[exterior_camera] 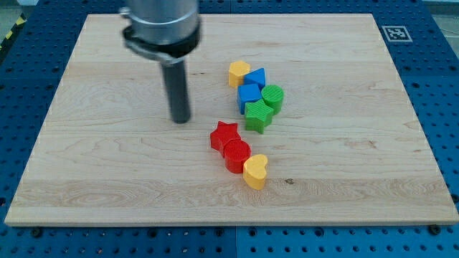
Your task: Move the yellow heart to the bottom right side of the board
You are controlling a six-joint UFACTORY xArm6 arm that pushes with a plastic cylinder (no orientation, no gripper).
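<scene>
- The wooden board (107,172) is lying flat, filling most of the view, with blue pegboard around it.
- I am carrying no jaws, only a rod, so there is nothing to open or close; my tip (180,120) is resting on the board at about ten o'clock from the yellow heart (255,171), well apart from it.
- A red star (224,135) and a red round block (237,155) are sitting in a diagonal chain, the round block touching the heart.
- Five blocks are clustering toward twelve o'clock of the heart: blue (249,94), another blue, green (259,116), another green (273,97) and a yellow one (239,73).
- The heart is sitting below centre; its lobes seem to be facing twelve o'clock, its long axis running roughly twelve to six.
- I am judging that I should be circling round the red blocks, then pushing the heart from its ten o'clock side toward four o'clock, centred so it does not spin off.
</scene>
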